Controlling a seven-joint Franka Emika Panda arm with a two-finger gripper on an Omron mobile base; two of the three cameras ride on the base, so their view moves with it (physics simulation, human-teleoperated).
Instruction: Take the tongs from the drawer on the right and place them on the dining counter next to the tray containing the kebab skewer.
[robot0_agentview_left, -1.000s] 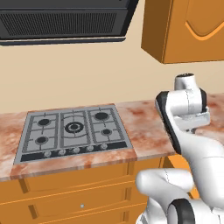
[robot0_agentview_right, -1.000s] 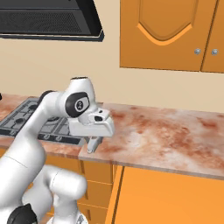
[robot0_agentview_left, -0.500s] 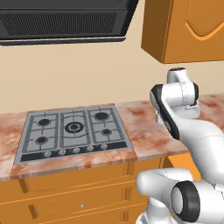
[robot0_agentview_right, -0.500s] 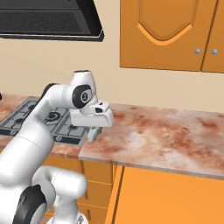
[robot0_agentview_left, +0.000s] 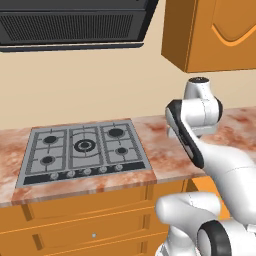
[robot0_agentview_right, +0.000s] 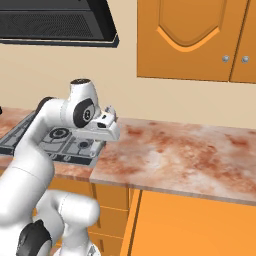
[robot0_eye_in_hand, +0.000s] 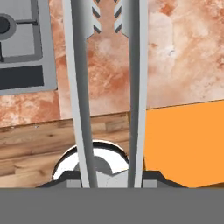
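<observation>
The end effector (robot0_agentview_right: 111, 125) is clenched on the tongs (robot0_eye_in_hand: 107, 87): in the hand view their two grey arms run straight up from between the fingertips toward 12 o'clock, long axis in line with the hand, toothed tips at the top edge. Beneath them lies the marbled table (robot0_eye_in_hand: 175, 52) beside the gas hob (robot0_eye_in_hand: 26, 48), with the wooden floor (robot0_eye_in_hand: 39, 144) and the open orange drawer lower in that view.

The dining table and the tray are not in sight, so I cannot tell which way they lie from the hand. My guess is that the base must turn or drive off from this hob table (robot0_agentview_right: 190, 155) before any placing.

Against half a second ago, the right base view shows the wrist lifted and swung slightly toward 9 o'clock, above the hob's right edge. The left base view shows the forearm (robot0_agentview_left: 187, 135) risen too. The grip is unchanged.
</observation>
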